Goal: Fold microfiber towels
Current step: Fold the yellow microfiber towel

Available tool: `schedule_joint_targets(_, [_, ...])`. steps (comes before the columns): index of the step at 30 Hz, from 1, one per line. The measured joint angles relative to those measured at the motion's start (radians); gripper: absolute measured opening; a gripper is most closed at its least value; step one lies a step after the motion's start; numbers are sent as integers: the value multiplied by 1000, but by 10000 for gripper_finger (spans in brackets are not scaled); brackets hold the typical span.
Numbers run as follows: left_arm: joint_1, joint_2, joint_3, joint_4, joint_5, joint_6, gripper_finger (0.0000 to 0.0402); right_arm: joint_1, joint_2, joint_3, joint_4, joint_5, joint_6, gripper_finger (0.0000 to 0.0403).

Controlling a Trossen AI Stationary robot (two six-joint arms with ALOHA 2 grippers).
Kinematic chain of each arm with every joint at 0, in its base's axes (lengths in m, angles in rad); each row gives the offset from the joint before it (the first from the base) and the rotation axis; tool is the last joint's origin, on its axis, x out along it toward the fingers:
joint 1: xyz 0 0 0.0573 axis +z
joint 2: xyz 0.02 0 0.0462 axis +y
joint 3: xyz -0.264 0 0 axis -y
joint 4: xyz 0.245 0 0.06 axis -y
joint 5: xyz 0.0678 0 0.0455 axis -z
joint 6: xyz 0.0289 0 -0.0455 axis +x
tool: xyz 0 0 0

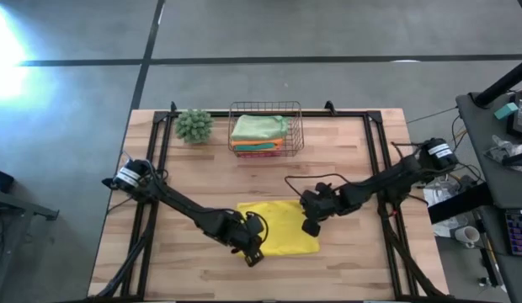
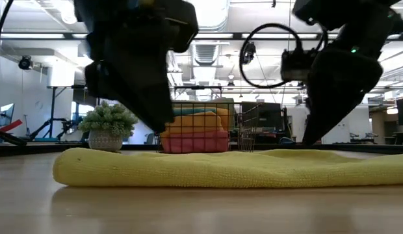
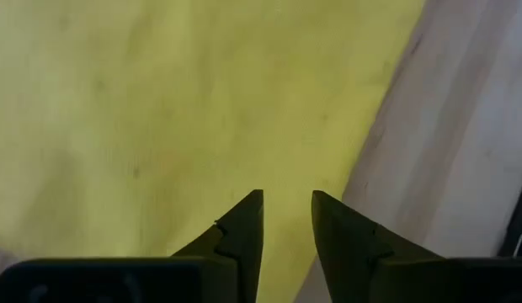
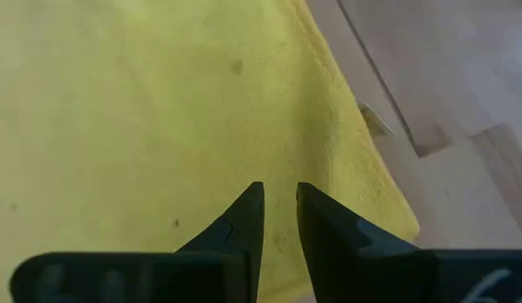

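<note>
A yellow microfiber towel lies flat on the wooden table, near its middle and front. In the low view its near edge looks thick and rounded. My left gripper points down over the towel's near left corner, fingers a narrow gap apart with yellow cloth showing between them. My right gripper slants down over the towel's right edge, fingers likewise a narrow gap apart. Other towels, green, orange and pink, lie folded in a copper wire basket. My left gripper comes at the towel's near left corner from above; in the low view its fingertips seem to end just above the cloth, and I cannot tell whether they touch it. My right gripper has its fingertips down at the towel's top surface near the right edge; whether they touch cannot be told.
The wire basket stands at the table's far middle, with a small spiky green plant in a white pot to its left. Bare wood lies left, right and in front of the towel. A black frame runs along the table's edges.
</note>
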Motion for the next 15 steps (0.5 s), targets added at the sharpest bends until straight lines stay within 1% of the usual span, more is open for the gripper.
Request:
schedule_joint_targets(5, [-10,1,-21,-2,-8,-32,83,-38,41,14,0,-11,-23,53])
schedule_joint_targets(9, [-9,1,-77,-7,-13,-74,83,-56,43,14,-6,-42,-36,45])
schedule_joint_targets(15, [-7,1,-119,0,-13,-99,83,-61,47,13,-9,-46,-45,34])
